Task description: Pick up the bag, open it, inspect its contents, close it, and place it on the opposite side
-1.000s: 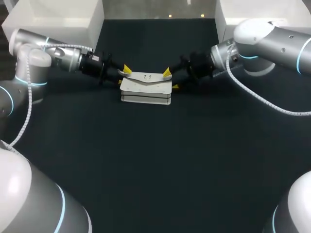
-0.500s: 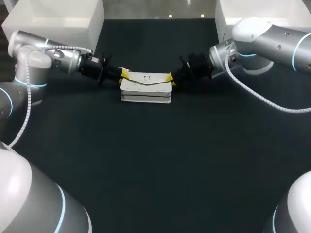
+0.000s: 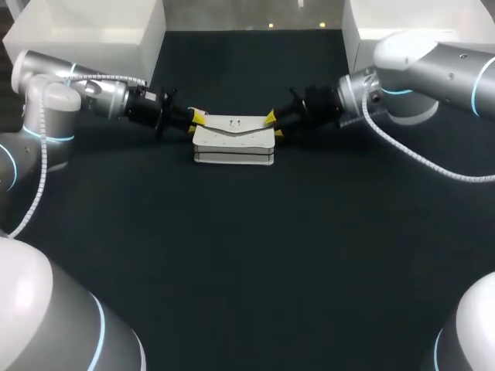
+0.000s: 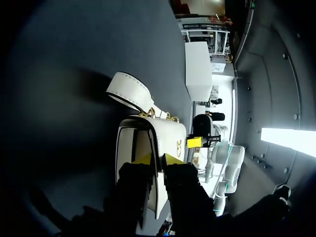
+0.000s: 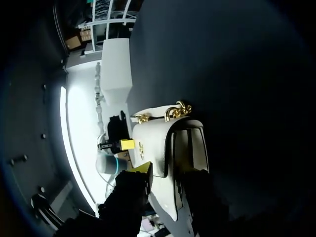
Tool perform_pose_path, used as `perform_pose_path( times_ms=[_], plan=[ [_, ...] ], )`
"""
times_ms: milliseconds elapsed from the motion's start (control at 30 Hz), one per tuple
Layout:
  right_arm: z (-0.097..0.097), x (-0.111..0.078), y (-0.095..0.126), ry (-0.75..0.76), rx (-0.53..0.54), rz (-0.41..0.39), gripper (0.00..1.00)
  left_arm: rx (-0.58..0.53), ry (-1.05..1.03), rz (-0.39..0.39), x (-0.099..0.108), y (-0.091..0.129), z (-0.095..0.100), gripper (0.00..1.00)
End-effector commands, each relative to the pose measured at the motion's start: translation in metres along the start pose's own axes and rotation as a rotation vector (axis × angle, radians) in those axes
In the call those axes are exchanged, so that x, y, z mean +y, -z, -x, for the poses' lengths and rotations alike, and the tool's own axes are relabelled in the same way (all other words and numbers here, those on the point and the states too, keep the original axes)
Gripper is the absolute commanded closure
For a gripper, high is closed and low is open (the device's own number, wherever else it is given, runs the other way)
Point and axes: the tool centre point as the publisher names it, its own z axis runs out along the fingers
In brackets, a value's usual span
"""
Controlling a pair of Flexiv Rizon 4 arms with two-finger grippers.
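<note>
Where the dark table (image 3: 247, 255) reaches its far middle, the white bag (image 3: 233, 143) lies on its back. The left gripper (image 3: 196, 122) clamps the bag's left end, fingers set narrow across the flap edge. The right gripper (image 3: 273, 125) clamps the right end, fingers set wider apart.
</note>
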Motion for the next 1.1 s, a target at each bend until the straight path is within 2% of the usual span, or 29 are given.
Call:
perform_pose_path(
  times_ms=[33,400,433,467,500,533,567,600,700,800,833,933,1100],
  plan=[
    [0.002,-0.006,0.000,-0.003,0.005,0.024,1.00,0.001,0.000,-0.008,0.003,-0.001,0.001,1.00],
    [-0.001,-0.007,0.000,0.007,0.008,0.056,1.00,0.002,0.003,-0.012,0.004,0.000,0.001,1.00],
    [-0.002,-0.008,0.001,0.013,0.002,0.067,0.74,0.003,0.000,-0.021,0.005,0.002,0.000,0.64],
    [-0.003,-0.009,0.003,0.015,-0.006,0.075,0.53,0.006,-0.007,-0.036,0.008,0.004,-0.003,0.42],
    [-0.003,-0.009,0.004,0.018,-0.012,0.081,0.11,0.007,-0.013,-0.048,0.010,0.007,-0.005,0.16],
    [-0.004,-0.010,0.006,0.020,-0.016,0.087,0.00,0.008,-0.020,-0.054,0.012,0.008,-0.007,0.08],
    [-0.004,-0.011,0.009,0.022,-0.024,0.099,0.00,0.006,-0.032,-0.063,0.017,0.011,-0.011,0.04],
    [-0.005,-0.011,0.012,0.024,-0.030,0.106,0.00,0.007,-0.038,-0.069,0.021,0.013,-0.014,0.04],
    [-0.004,-0.013,0.022,0.028,-0.043,0.127,0.00,0.008,-0.042,-0.085,0.030,0.019,-0.019,0.22],
    [-0.002,-0.013,0.033,0.021,-0.060,0.162,0.00,0.013,-0.028,-0.095,0.037,0.023,-0.020,0.51],
    [-0.001,-0.013,0.036,0.021,-0.062,0.168,0.00,0.012,-0.024,-0.091,0.040,0.023,-0.021,0.56],
    [0.001,-0.014,0.047,0.021,-0.072,0.186,0.00,-0.012,-0.005,-0.075,0.047,0.022,-0.020,0.62],
    [0.003,-0.013,0.062,0.028,-0.100,0.202,0.00,-0.064,0.041,-0.070,0.054,0.019,-0.013,0.65]
  ],
)
